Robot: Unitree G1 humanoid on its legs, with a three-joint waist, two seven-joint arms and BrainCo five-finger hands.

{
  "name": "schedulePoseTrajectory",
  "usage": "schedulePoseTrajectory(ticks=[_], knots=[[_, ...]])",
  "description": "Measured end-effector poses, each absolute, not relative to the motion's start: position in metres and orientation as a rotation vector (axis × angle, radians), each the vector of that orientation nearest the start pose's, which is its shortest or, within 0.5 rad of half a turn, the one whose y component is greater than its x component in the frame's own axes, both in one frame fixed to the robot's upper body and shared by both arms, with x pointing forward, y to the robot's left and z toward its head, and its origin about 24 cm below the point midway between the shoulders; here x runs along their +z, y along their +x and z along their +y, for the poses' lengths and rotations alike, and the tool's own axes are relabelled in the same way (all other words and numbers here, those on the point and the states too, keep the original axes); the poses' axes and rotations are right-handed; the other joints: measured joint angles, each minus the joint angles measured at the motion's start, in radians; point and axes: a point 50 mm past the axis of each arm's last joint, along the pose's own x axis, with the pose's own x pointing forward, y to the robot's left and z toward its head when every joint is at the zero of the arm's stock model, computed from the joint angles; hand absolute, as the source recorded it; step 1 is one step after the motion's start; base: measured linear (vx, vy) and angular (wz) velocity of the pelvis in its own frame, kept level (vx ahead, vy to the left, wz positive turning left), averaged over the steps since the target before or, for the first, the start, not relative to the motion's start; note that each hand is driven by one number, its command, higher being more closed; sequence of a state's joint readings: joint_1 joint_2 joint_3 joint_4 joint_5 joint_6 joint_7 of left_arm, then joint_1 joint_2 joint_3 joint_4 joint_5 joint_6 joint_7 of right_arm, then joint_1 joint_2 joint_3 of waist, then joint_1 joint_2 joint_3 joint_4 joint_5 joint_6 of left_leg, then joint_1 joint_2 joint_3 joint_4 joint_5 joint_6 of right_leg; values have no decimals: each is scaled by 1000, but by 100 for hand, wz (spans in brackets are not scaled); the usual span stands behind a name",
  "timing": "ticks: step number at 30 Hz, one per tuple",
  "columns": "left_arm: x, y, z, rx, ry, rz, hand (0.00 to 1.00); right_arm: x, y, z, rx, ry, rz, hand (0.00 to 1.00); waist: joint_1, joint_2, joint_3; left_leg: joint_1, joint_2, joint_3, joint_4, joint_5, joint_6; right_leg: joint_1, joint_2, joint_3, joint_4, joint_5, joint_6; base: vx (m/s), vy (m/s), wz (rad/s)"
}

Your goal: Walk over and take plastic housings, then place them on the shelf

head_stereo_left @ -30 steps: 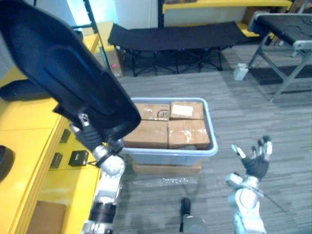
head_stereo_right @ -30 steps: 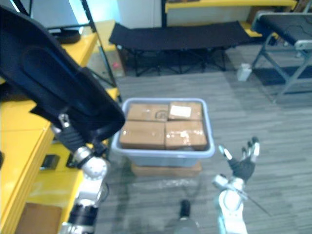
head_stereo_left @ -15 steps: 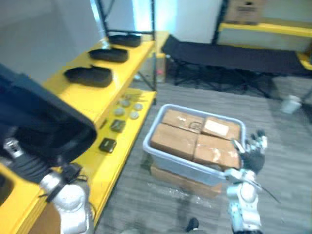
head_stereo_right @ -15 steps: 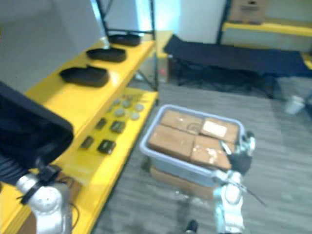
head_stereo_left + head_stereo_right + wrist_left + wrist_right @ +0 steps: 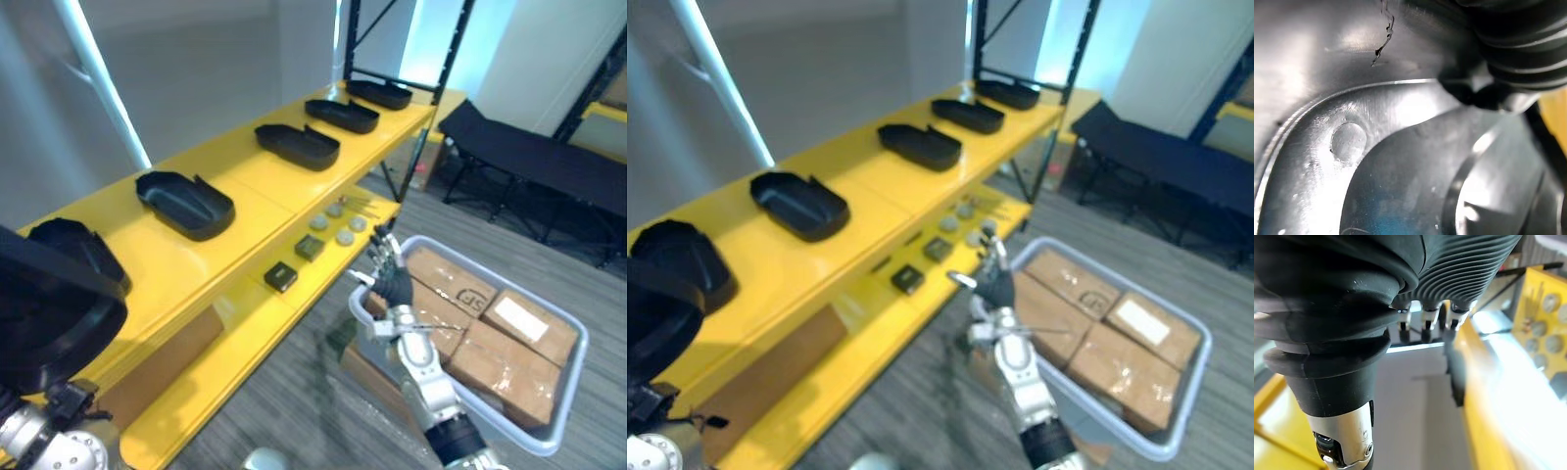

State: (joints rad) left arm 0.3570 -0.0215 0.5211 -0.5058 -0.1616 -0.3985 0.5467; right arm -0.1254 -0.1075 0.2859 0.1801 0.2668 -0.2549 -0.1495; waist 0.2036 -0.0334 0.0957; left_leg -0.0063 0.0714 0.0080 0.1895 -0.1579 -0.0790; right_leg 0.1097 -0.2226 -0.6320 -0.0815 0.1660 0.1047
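View swung onto shelf; housing beside it, left hand's hold untellable; right hand spread, empty. Risk: low-carried housing clips shelf edge.

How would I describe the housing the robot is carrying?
Find the long yellow shelf with a row of black housings on top. At its near end, the carried housing sits at the left hand. It alone hangs before the shelf edge, partly hiding the nearest one.

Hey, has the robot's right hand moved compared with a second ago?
Yes. The right hand now shows over the rim of the grey bin, on its side toward the yellow shelf; earlier it hung off the bin's opposite side.
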Motion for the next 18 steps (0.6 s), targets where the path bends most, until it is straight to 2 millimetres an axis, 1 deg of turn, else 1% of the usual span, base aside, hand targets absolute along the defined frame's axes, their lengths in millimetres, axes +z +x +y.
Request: schedulePoseTrajectory(ticks=[1,2,3,4,6,8,10,11,12,13,14,15,16,17,18], knots=[[126,114,283,1054,2,-625,100,46,266,-109,121,156,-121,0,-3,1,1,-13,2,-1,9,0,0,1,1,-13,0,-1,-1,2,-13,63],[125,122,275,992,-48,-617,100,42,261,-116,109,141,-104,0,-18,5,17,-37,1,-2,30,4,0,25,-5,-66,0,-3,3,-4,1,69],[125,123,274,983,-54,-619,100,41,260,-117,107,139,-100,0,-19,6,21,-37,1,-1,30,5,0,28,-7,-74,0,-4,4,-23,21,85],[125,123,270,966,-71,-618,100,37,256,-118,99,136,-83,0,-25,8,24,-50,1,3,28,10,-2,33,-14,-93,0,-10,12,-17,32,45],[125,126,265,952,-96,-621,100,32,252,-120,95,133,-61,0,-25,8,27,-64,-7,2,23,21,-2,36,-24,-118,1,-4,21,17,65,51],[125,128,261,936,-102,-619,100,32,252,-118,104,135,-64,0,-23,8,37,-64,-20,0,19,26,2,45,-41,-136,11,-4,26,52,108,34],[128,130,257,922,-59,-629,100,33,252,-118,114,135,-70,0,-24,4,42,-63,-38,0,19,27,4,46,-74,-141,56,-20,35,66,152,31],[130,130,257,917,-40,-637,100,33,252,-118,115,135,-73,0,-25,2,44,-64,-43,-2,19,28,5,46,-80,-140,66,-28,32,53,142,31],[134,132,257,899,-17,-656,100,34,252,-120,108,135,-77,0,-27,-2,48,-65,-49,-5,18,30,9,46,-91,-135,89,-39,20,53,161,40],[139,136,257,868,1,-678,100,34,253,-123,94,134,-81,0,-30,-2,49,-67,-55,-25,17,33,13,46,-96,-109,114,-64,-10,41,123,50],[142,139,257,847,7,-692,100,35,253,-126,84,134,-84,0,-34,-3,49,-69,-60,-40,16,35,16,46,-97,-81,130,-85,-30,45,107,84],[149,146,254,798,16,-725,100,35,253,-130,65,132,-98,0,-52,-8,48,-84,-75,-83,17,43,20,46,-99,-12,157,-138,-67,54,69,100],[155,153,251,753,22,-755,100,37,253,-136,44,133,-112,0,-56,-15,54,-88,-89,-119,14,51,19,46,-99,57,183,-180,-81,45,45,108],[157,157,249,728,19,-763,100,37,253,-139,31,133,-115,0,-58,-16,54,-95,-96,-139,13,56,17,46,-99,85,194,-195,-83,35,1,98],[158,164,245,691,6,-765,100,36,252,-145,8,130,-117,0,-61,-16,55,-97,-102,-165,14,70,13,46,-99,131,214,-213,-76,33,-14,76]])
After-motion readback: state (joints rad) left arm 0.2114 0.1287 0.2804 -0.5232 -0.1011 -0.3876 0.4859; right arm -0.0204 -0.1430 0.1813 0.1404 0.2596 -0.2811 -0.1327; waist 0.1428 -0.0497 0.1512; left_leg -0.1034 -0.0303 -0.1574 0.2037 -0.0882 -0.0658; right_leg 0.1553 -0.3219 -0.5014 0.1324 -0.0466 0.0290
